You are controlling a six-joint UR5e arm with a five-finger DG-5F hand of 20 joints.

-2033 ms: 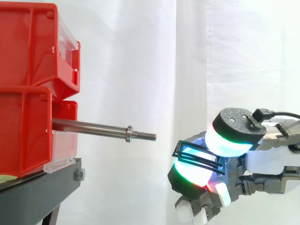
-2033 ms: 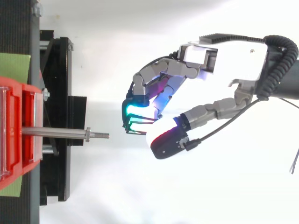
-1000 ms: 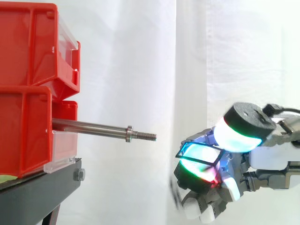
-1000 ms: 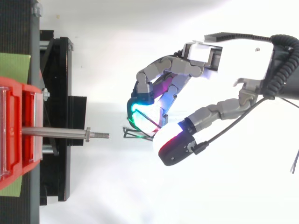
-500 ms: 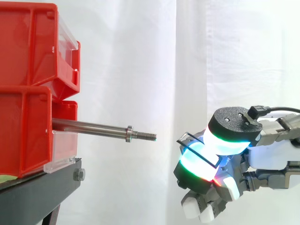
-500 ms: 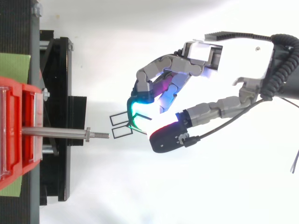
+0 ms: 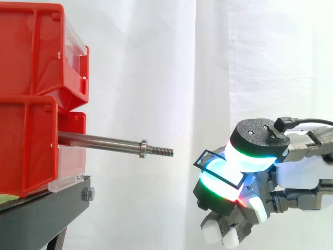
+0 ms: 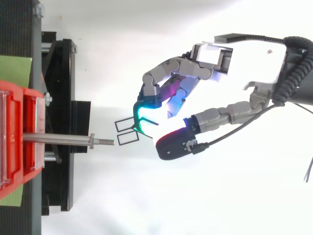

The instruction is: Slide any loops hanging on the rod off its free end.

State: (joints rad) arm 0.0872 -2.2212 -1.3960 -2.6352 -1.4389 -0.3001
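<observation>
Top view: two loops (image 8: 126,132) are seen projecting from the fingers (image 8: 143,108) toward the rod (image 8: 63,139). They are held clear of it, just beyond its threaded free end and apart from the tip. One loop is set almost in line with the rod. The other lies just beside the first, off the rod's line toward the upper edge of the view. The fingers are curled and clamped on the loops, which are pinched at the ends far from the rod between a cyan-glowing pad and the black-backed thumb pad. The hand (image 8: 244,58) is placed well beyond the rod's free end, on the side away from the red bins (image 7: 31,114).

In the side view the loops (image 7: 200,158) are found beyond the rod's tip and lower than it. They are squeezed between the thumb pad above and a pad glowing green and red below, with one corner left jutting out toward the rod. Each loop is shown as a thin black frame, flat and rectangular, with an open centre through which the white curtain (image 7: 156,62) is seen.

The rod is carried out from the red bins, sloped slightly downward to its free end, and a collar is fitted just behind the thread. The bins are borne on a black stand (image 7: 41,213).
</observation>
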